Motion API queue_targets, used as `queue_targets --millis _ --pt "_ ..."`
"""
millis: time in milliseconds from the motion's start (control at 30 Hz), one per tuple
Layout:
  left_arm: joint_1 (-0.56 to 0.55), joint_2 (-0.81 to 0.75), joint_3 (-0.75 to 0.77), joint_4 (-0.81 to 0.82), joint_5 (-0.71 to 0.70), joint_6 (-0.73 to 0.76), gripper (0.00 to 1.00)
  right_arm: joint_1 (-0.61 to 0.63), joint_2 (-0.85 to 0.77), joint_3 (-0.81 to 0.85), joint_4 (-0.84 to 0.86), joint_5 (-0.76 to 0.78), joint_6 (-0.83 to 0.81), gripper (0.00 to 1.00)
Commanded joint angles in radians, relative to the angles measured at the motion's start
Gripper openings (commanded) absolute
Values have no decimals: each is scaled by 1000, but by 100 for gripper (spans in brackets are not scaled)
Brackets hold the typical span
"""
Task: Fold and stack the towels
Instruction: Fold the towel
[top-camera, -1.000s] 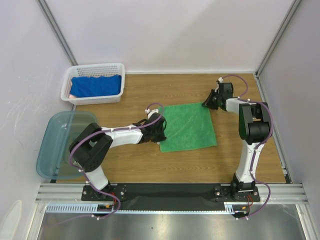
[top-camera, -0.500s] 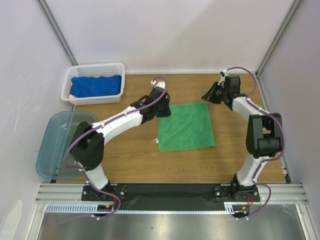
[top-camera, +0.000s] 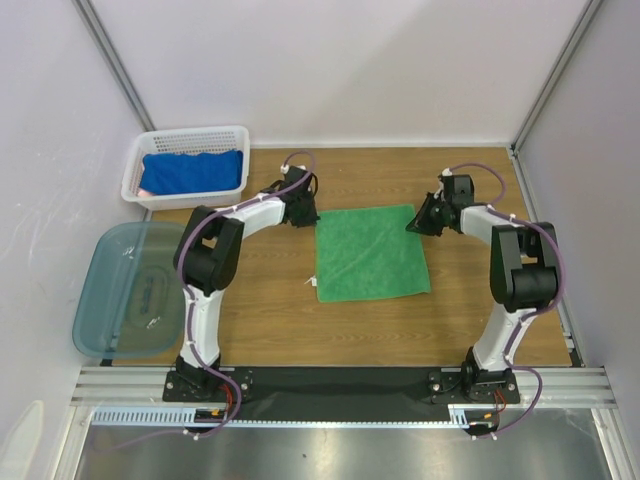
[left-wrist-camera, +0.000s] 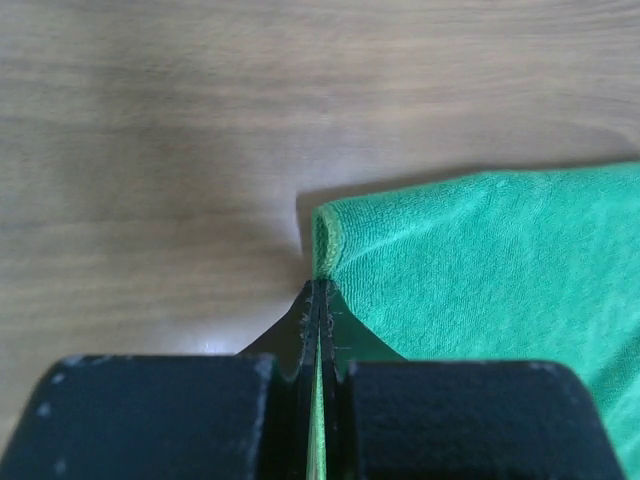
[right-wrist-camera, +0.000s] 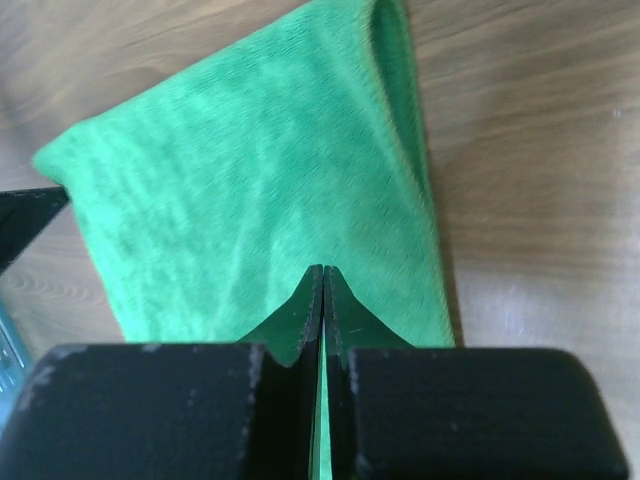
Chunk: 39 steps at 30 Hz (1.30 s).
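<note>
Left gripper (top-camera: 306, 211) closed and empty at far left corner of green towel (top-camera: 372, 255). From left wrist: closed fingers (left-wrist-camera: 300, 335), thin green sliver showing between, cloth corner curled up right at tips.

Right gripper (top-camera: 416, 224) likewise closed and empty near far right corner of same towel. From right wrist: green line showing between fingers (right-wrist-camera: 345, 320).

Grippers counted: two, both empty, neither spread apart.

Arms counted: two, both reaching to far edge of green towel.

Towels counted in view: two.
- One green towel, lying flat mid table (top-camera: 270, 300), roughly square, far edge running between both grippers, small white tag at near left corner.
- One blue towel (top-camera: 193, 172), bunched inside white basket (top-camera: 190, 133) at far left of table, well apart from green towel.

Containers counted: two.
- One white basket, holding blue towel.
- One teal tub (top-camera: 88, 300), at left edge, hanging partly off table, just nearer than basket and well apart from green towel.
</note>
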Motion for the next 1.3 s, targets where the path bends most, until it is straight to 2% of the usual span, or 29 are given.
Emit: queue_targets --millis 0,333,433,500,533,600,700,733,767,800,867,967,1000,1100,1133,1267 --pt "20 24 103 29 52 29 0 -1 49 63 32 19 20 0" --pt "64 94 169 5 58 46 0 3 107 81 9 34 23 0" --pt "63 28 129 14 74 93 1 3 81 109 -31 20 14 0" --pt "60 -68 92 17 87 106 5 3 44 121 -54 10 7 0" --pt "58 -103 71 18 89 103 8 3 30 127 -77 9 2 0" --pt "52 -221 -7 17 87 83 19 -1 -14 130 -100 2 3 0" --pt "32 -336 -148 24 77 14 41 -1 -62 103 -134 -6 19 9" --pt "27 -411 -188 30 75 -32 47 -1 -95 69 -148 -3 26 16" --pt "20 -444 -274 35 74 -58 57 -1 -111 51 -155 0 42 18" --pt "6 -475 -316 38 75 -87 60 -4 -131 28 -160 -1 46 20" --pt "-14 -566 -449 78 83 -162 70 -2 -180 -44 -177 2 63 31" --pt "-69 -649 -601 141 64 -239 82 -5 -238 -127 -231 57 89 37" --pt "-97 -660 -629 152 60 -270 83 -10 -247 -141 -252 72 94 45" --pt "-155 -687 -722 228 55 -305 83 -20 -307 -224 -283 97 99 53" --pt "-167 -690 -741 245 48 -329 83 -24 -326 -242 -290 114 99 59" --pt "-215 -690 -804 261 8 -397 82 -31 -402 -305 -320 154 103 70"
